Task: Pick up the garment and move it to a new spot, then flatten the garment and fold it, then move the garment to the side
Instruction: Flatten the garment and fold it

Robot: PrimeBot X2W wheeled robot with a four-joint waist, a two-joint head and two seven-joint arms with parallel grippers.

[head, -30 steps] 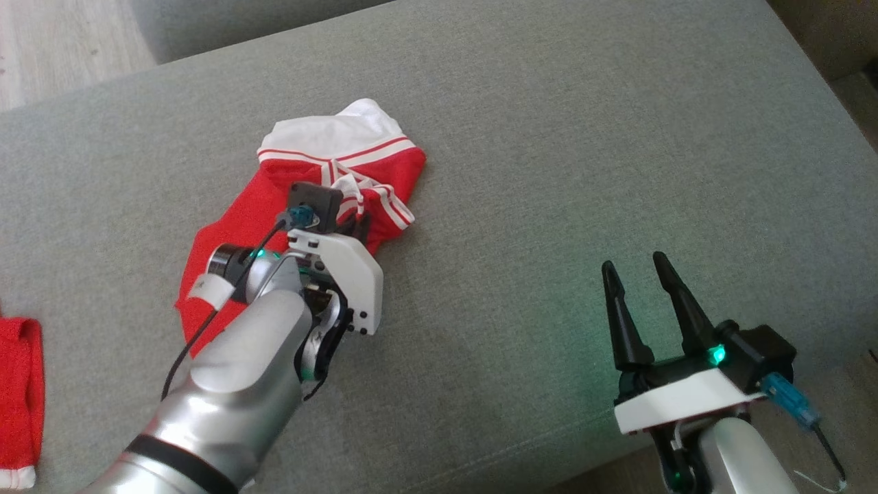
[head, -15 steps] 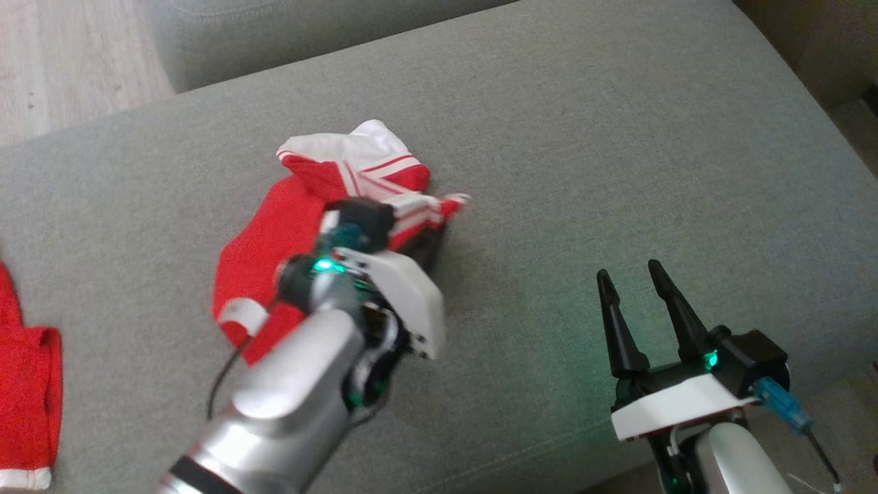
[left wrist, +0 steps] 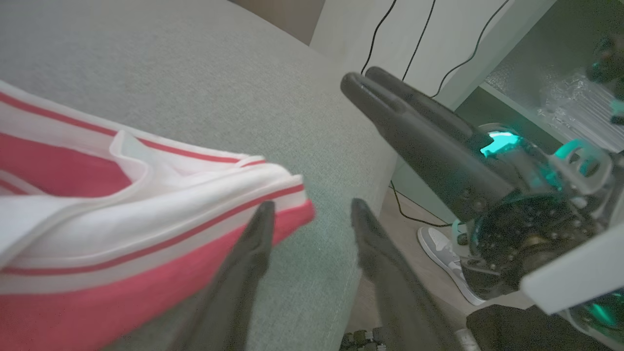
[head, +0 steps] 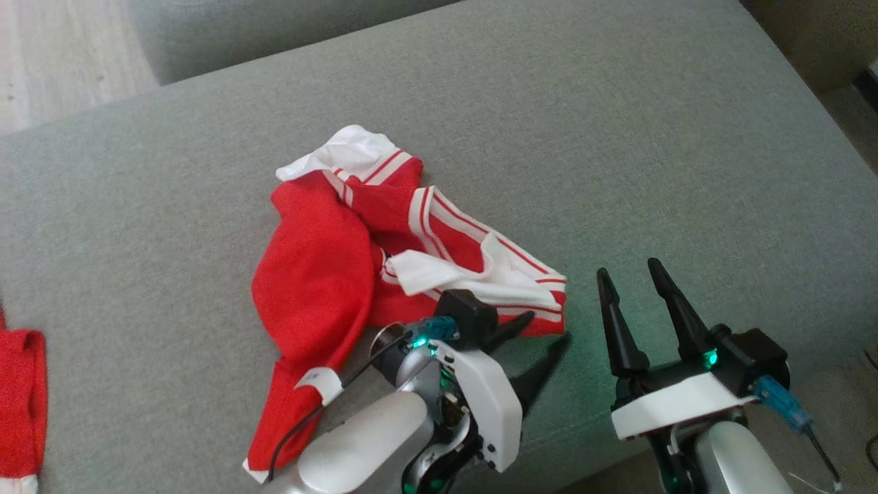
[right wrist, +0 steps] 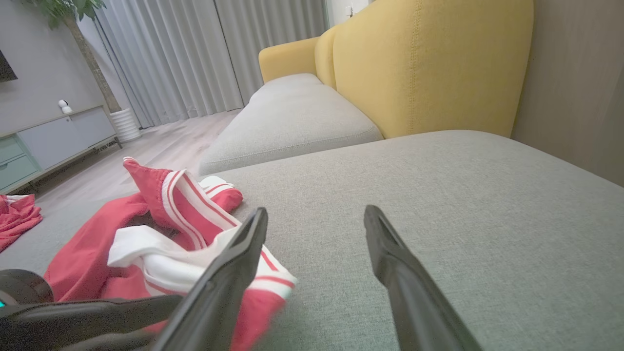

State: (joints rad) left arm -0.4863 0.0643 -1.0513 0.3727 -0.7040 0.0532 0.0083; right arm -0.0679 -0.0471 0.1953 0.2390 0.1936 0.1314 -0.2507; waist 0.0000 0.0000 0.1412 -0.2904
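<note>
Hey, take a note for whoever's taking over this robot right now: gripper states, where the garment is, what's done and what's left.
Garment: red with white striped trim, crumpled and partly doubled over itself on the couch cushion.
Left gripper: open, fingers apart beside the striped corner, not gripping it.
Right gripper: open and empty, above the cushion to the right of the garment.
Done: apparently the pick-up and move, since the garment lies released.
Left: flatten it, fold it, move it to the side.
</note>
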